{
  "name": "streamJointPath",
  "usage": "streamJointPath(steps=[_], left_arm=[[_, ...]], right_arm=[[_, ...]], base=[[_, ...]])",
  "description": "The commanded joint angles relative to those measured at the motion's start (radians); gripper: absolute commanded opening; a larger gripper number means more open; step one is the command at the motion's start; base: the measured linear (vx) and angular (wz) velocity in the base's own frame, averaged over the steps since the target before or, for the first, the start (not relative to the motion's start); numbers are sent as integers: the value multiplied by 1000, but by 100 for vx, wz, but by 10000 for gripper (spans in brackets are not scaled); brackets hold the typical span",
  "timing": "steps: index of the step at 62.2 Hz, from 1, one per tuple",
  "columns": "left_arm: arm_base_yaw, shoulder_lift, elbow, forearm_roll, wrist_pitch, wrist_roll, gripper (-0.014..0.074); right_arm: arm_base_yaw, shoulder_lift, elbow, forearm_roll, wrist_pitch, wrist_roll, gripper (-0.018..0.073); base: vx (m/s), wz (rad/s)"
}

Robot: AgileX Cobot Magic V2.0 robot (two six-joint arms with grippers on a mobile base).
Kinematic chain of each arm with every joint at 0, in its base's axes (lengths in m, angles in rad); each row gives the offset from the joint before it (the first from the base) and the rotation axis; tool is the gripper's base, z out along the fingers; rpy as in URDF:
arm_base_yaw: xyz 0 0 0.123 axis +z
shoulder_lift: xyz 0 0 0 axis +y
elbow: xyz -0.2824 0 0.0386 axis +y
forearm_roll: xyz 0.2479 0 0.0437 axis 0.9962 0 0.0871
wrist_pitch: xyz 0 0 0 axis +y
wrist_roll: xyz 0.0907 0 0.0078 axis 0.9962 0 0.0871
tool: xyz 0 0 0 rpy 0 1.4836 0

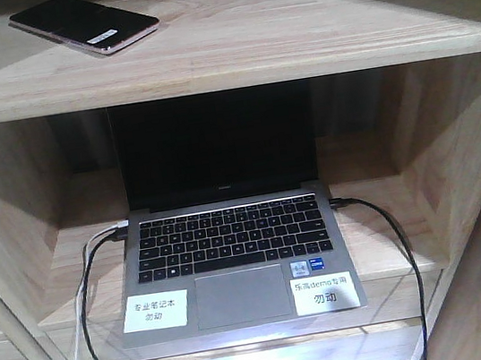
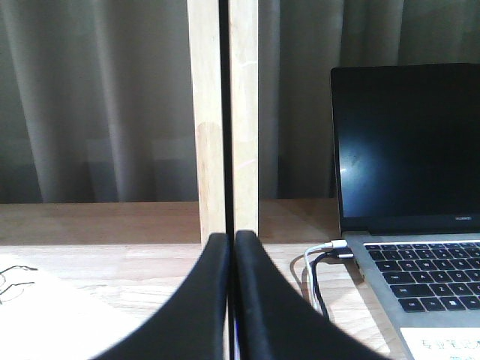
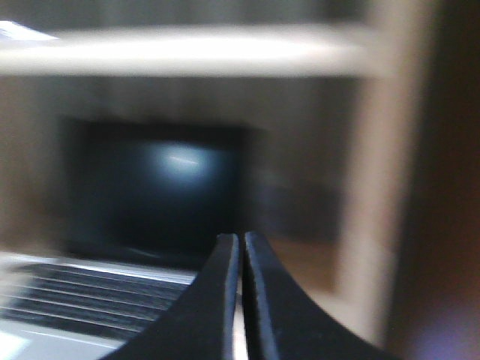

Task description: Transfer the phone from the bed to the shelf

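The phone (image 1: 83, 25), a thin black slab with a pinkish edge and a small white sticker, lies flat on the upper plank of the light-wood shelf (image 1: 290, 28) at the left. No gripper touches it. In the left wrist view my left gripper (image 2: 232, 238) is shut with nothing between its black fingers, pointing at a vertical shelf post (image 2: 223, 120). My right gripper (image 3: 241, 238) is shut and empty too, in a blurred view facing the laptop. The bed is out of view.
An open silver laptop (image 1: 231, 236) with a dark screen fills the lower compartment, white labels on its palm rest. Cables (image 1: 89, 284) plug into both its sides and trail down. A white sheet (image 2: 45, 315) lies left of the post. Grey curtains (image 2: 97, 97) hang behind.
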Motion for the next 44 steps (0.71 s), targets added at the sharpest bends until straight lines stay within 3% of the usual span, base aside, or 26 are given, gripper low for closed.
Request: streamJointPath(steps=[1,16,27,44], left_arm=[[-4,-6,-25,-10,-72,-9,1],[-4,-6,-25,-10,-72,-9,1],[-4,-6,-25,-10,-72,-9,1],[-4,-7,-25,-10,-72,-9,1]], right_arm=[[-75,-19,28,-13,-66,-9,-5],[-203,-139,174,-13,-82,-27,-5],[-211,-249,299,-17,-171,-28,-5],[-214,-260,295,-43,-132,-28,-5]], base=[[0,0],[0,0],[0,0],[0,0]])
